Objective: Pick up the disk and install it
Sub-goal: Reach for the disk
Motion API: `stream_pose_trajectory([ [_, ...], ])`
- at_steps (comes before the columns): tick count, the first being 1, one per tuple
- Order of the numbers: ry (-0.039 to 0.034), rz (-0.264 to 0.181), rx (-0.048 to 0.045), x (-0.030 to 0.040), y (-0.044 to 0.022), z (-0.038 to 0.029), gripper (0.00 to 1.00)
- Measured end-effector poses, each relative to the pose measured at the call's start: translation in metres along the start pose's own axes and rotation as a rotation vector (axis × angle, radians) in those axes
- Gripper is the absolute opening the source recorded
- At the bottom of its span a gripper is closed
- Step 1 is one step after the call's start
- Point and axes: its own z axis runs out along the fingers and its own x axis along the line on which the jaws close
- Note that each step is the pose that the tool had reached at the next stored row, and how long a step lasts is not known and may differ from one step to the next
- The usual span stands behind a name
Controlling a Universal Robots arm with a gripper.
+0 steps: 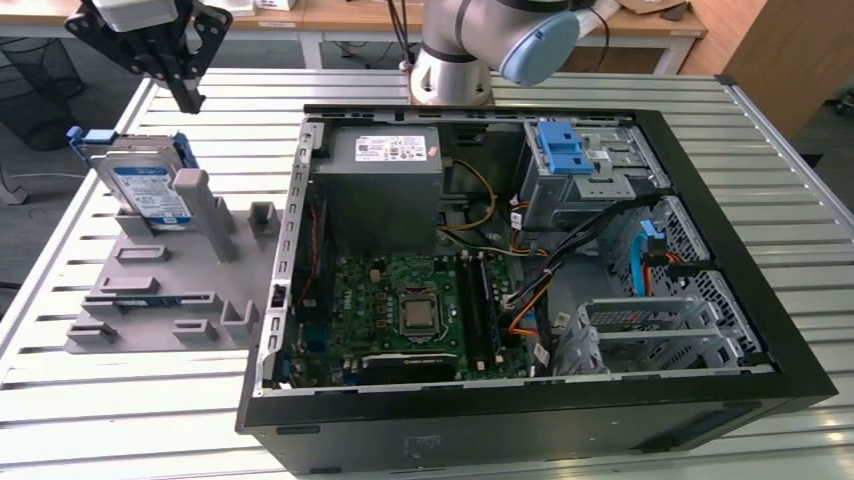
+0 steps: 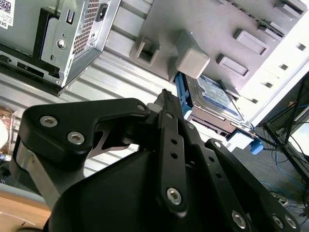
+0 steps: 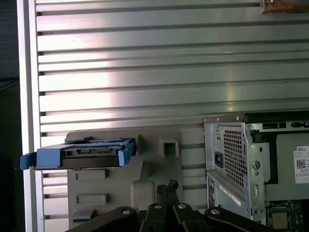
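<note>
Above the disk: open air, I've got nothing between my gripper (image 1: 191,100), its fingers pressed together, and the upright disk (image 1: 144,182) below it.
Disk's near flank: a grey post (image 1: 195,195) stands hard against it on the exterior view's right; tight there.
Disk's far flank: bare slats of the table (image 1: 200,400), free on the exterior view's left.
Holder: the grey fixture (image 1: 160,300) carries low blocks and a tall post, all below the disk's top edge.
Case wall: the open computer case (image 1: 296,200) rises just beside the fixture.
Inside the case: the power supply (image 1: 394,180) fills one corner; cables (image 1: 587,235) sprawl below the drive cage (image 1: 587,165), crowding my way in.
</note>
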Motion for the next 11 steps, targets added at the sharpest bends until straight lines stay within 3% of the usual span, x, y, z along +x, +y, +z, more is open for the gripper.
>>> stream_pose_trajectory([
  [11,0.0000,0.000,0.0001,0.0049,-0.0004,0.0011,0.11],
])
